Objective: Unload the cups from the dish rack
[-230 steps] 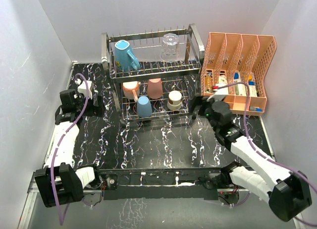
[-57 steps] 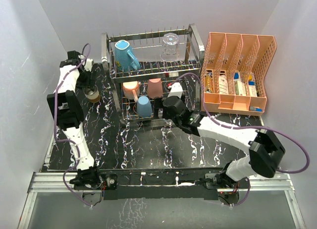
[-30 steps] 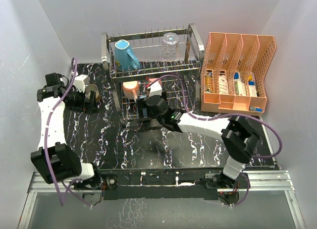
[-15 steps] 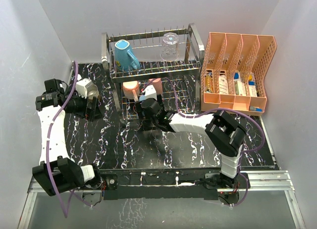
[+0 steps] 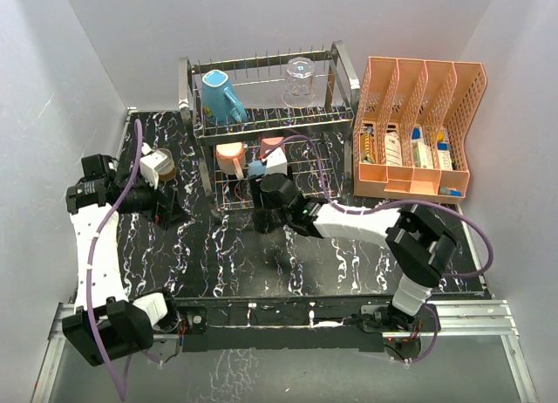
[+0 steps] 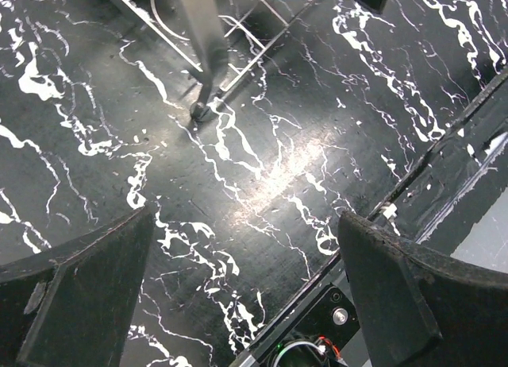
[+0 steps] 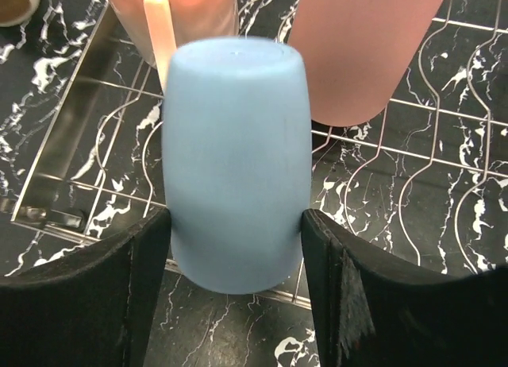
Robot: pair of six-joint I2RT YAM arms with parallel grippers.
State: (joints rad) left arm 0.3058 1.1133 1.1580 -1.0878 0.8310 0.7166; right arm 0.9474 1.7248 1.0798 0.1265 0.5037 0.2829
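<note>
The chrome dish rack [image 5: 340, 64] holds a teal mug [image 5: 222, 96] and a clear glass tumbler [image 5: 298, 80] on its top tier. Below stand a pale pink mug [image 5: 230, 157] and a salmon tumbler [image 5: 273, 144]. The light blue tumbler [image 7: 236, 156] stands upside down on the lower wires, and my right gripper [image 7: 236, 264] is shut on it, a pad against each side. From above, the arm covers most of this tumbler [image 5: 257, 169]. The tan cup [image 5: 166, 170] stands on the table left of the rack. My left gripper [image 6: 246, 280] hangs open over bare table.
An orange perforated file organiser [image 5: 418, 124] with small items stands right of the rack. The rack's front left leg [image 6: 202, 57] shows ahead of the left gripper. The table's near rail [image 6: 444, 168] runs close by it. White walls close in on three sides.
The right jaws have drawn in from wide open until they touch the light blue tumbler. The left arm has pulled back toward the near side, away from the tan cup.
</note>
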